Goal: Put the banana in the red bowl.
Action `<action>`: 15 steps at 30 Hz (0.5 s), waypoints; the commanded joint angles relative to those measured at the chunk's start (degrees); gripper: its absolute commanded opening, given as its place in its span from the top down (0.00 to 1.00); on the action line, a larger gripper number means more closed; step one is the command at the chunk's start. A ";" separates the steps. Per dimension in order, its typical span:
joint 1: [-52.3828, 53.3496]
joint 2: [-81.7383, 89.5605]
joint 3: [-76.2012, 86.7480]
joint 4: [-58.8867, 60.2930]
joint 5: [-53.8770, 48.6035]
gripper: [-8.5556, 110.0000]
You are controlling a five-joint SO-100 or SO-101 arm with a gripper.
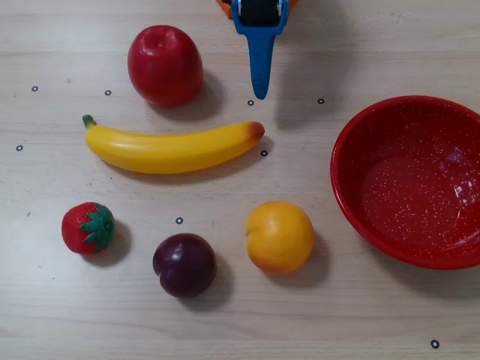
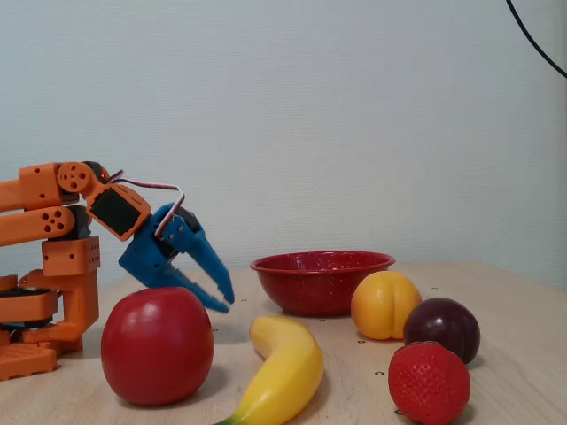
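Note:
The yellow banana (image 1: 172,148) lies flat on the wooden table, with its green stem to the left and its reddish end to the right in the overhead view. It also shows in the fixed view (image 2: 283,372). The red bowl (image 1: 420,187) stands empty at the right edge, and at the back centre in the fixed view (image 2: 319,288). My blue gripper (image 1: 260,91) hangs above the table just beyond the banana's reddish end, apart from it. In the fixed view the gripper (image 2: 228,304) has its fingertips together and holds nothing.
A red apple (image 1: 165,65) sits just beyond the banana's left half. In front of the banana are a strawberry (image 1: 88,227), a dark plum (image 1: 184,265) and a yellow-orange round fruit (image 1: 279,236). The orange arm base (image 2: 53,292) stands at the far side.

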 commanded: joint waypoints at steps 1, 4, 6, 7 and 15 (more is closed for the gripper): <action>-1.49 -3.43 -4.92 0.18 2.11 0.93; -1.67 -8.61 -10.81 2.11 3.60 0.93; -1.76 -11.51 -14.94 4.48 3.87 0.93; -1.76 -12.92 -16.96 5.62 4.04 0.93; -2.20 -26.37 -34.19 13.71 7.82 0.93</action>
